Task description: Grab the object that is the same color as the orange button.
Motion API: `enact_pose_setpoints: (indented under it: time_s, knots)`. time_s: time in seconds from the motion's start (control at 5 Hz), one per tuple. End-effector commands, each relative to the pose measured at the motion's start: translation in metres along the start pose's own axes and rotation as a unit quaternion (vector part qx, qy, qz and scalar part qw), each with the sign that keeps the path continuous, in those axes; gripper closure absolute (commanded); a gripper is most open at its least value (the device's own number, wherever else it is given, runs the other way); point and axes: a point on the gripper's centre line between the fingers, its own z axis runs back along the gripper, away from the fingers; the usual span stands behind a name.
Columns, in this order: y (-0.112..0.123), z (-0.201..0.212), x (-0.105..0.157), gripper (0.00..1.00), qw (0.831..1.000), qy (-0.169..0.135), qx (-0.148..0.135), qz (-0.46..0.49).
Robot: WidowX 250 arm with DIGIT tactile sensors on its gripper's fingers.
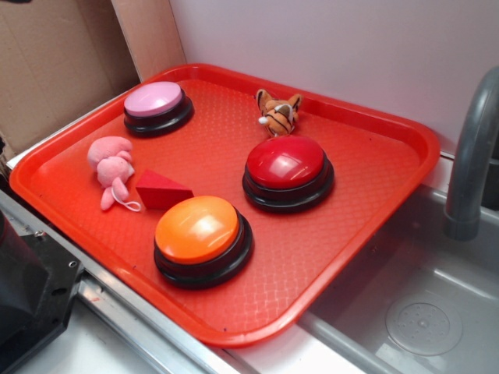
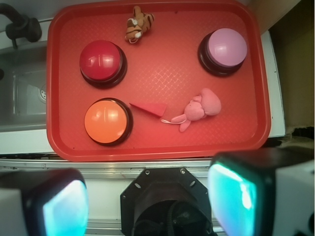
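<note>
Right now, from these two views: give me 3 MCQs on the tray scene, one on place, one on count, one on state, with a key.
1. The plush tiger lies nearest which button?
A. red button
B. orange button
C. pink button

2. How many dome buttons are on the tray?
A. two
B. three
C. four

3. The gripper is:
A. shut on the tiger
B. open, off the tray
C. pressing a button

Key: 1 A, tiger sits just beyond the red dome. 2 B, pink, red, orange. 3 B, fingers spread, nothing between.

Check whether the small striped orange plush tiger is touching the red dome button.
Apart. The wrist view shows bare tray between the plush tiger and the red dome button; in the exterior view they only look close.
</note>
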Motion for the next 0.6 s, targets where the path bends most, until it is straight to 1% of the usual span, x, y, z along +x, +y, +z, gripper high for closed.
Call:
enact_pose_setpoints:
  time_s: [0.0, 0.2, 0.4]
  knots:
    - [0.0, 0.0, 0.0, 0.0, 1.0, 0.0, 0.0, 0.0]
    - [0.003, -0.015, 0.02, 0.0, 0.997, -0.038, -0.009, 0.066]
    - [0.006, -0.035, 0.046, 0.0, 0.992, -0.062, -0.019, 0.105]
